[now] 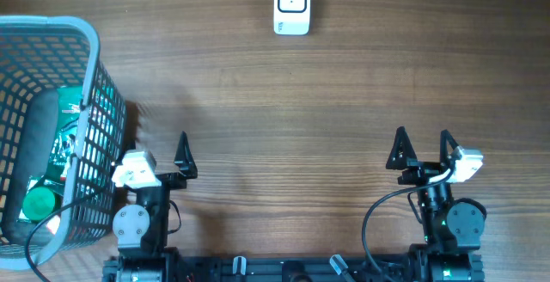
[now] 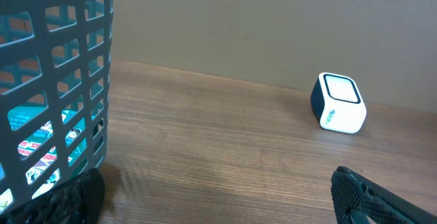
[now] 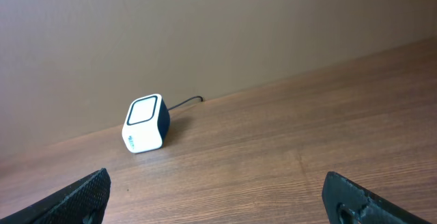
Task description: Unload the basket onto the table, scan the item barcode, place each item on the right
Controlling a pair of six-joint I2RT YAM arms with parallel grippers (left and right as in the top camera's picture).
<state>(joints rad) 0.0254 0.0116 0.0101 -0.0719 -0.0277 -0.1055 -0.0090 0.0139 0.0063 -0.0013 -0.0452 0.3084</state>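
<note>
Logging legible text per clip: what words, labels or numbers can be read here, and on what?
No text can be read.
scanner: small teal mark on its white side, too blurred to read.
packets in the basket: coloured print, too small to read.

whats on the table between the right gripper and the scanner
Nothing: only bare wooden table lies between the open right gripper and the white scanner. The overhead view shows it, and the right wrist view agrees.

— The table (image 1: 284,101)?
— Wood grain, smooth, matt.
— And the basket (image 1: 51,26)?
— Dull grey-blue plastic. The scanner (image 1: 291,5) is smooth white plastic, faintly glossy.
— The fingers (image 3: 78,197) of the right gripper (image 3: 215,179)?
— Black, rough-textured.
</note>
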